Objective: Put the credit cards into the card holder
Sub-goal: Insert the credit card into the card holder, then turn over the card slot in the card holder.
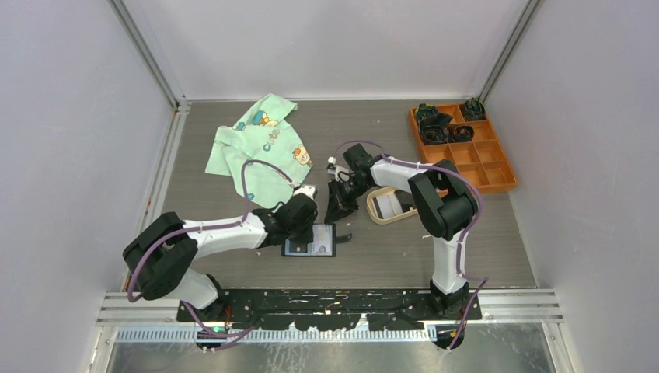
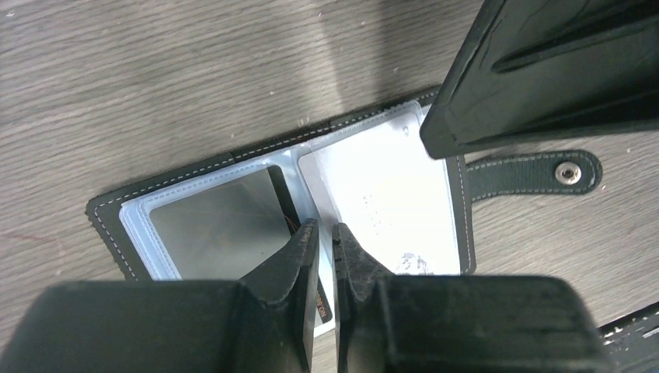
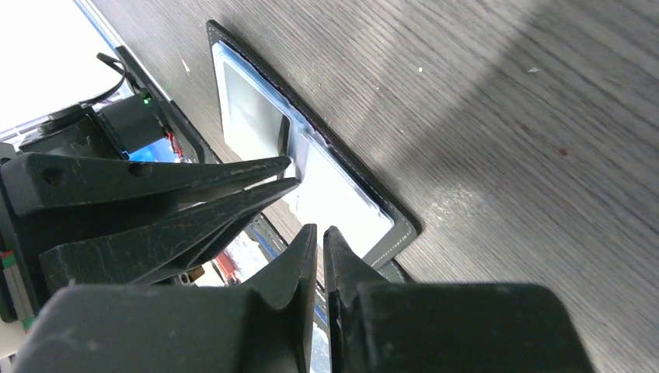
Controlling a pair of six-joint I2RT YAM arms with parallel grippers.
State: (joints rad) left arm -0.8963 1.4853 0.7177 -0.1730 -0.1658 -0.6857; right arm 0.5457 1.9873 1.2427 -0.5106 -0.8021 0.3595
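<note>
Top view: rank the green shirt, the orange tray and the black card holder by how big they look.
Largest: the green shirt and the orange tray, about alike, so not ranked.
Smallest: the black card holder, clearly.

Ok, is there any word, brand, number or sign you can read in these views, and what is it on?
On the white card in the open black stitched card holder: faint raised marks and a dark scribble, too blurred to read.
On the mint-green cloth with cartoon prints: pictures only, too small to show any words.
Nothing else is legible.
</note>
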